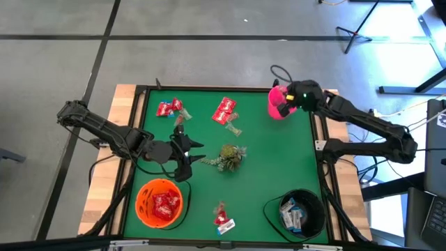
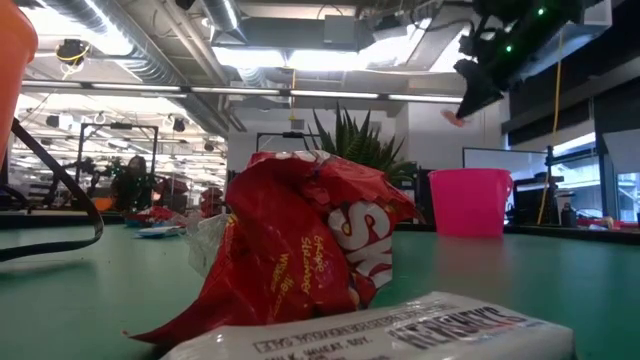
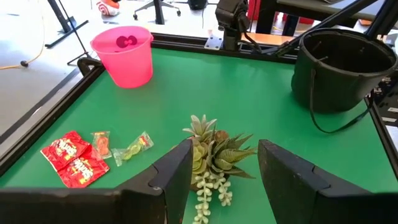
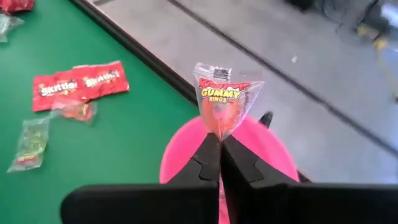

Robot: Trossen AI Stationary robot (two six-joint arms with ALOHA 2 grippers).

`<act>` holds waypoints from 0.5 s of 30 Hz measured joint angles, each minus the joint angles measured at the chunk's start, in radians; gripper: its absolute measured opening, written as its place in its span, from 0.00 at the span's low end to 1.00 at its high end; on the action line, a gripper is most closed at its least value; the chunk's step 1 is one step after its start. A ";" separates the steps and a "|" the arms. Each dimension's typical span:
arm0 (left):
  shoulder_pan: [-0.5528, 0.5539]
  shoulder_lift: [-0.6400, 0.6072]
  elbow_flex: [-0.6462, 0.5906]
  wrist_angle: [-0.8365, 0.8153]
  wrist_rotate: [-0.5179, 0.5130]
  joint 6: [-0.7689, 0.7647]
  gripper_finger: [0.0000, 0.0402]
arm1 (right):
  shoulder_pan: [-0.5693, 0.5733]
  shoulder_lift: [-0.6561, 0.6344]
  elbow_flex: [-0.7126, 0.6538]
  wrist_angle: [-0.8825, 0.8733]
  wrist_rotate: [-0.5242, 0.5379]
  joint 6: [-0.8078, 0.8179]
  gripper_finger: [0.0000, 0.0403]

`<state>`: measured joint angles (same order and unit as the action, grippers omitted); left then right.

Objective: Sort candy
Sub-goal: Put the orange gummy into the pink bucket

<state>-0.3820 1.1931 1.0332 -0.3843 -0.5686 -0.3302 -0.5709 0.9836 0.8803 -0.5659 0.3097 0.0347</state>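
Overhead, a green-topped table (image 1: 265, 167) framed in black rail carries three containers: a small pink plastic bucket (image 1: 277, 104) at the far right corner, an orange plastic bowl (image 1: 159, 202) at the near left, and a black bucket (image 1: 301, 213) at the near right. The right gripper (image 4: 220, 138) hangs directly above the pink bucket (image 4: 261, 149), its two dark fingers pressed together on the lower tip of a clear gummy-ring packet (image 4: 221, 99) with a red and yellow label, which stands upright out of the grip. The left gripper (image 3: 224, 171) hovers high over the middle of the table with its fingers spread apart and nothing between them; the green leafy sprig (image 3: 214, 155) lies on the cloth just ahead of and between the fingertips. Candy is distributed as follows: shiny red packets (image 1: 164, 206) lie inside the orange bowl; white-and-blue packets (image 1: 293, 213) lie inside the black bucket; two red Skittles packets (image 3: 71, 158) with two small clear-wrapped pieces (image 3: 121, 148) beside them rest on the far centre of the table; another red cluster (image 1: 169, 108) lies at the far left; and a crumpled red packet (image 2: 300, 250) touching a white bar wrapper (image 2: 400, 335) sits at the near edge, between the bowl and the black bucket.
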 joint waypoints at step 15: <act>0.000 0.000 0.000 0.001 -0.025 0.007 0.43 | -0.245 0.014 0.000 -0.120 -0.251 0.015 0.14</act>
<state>-0.3820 1.1931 1.0332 -0.3837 -0.5934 -0.3234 -0.8157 0.9977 0.8803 -0.6856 0.0589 0.0494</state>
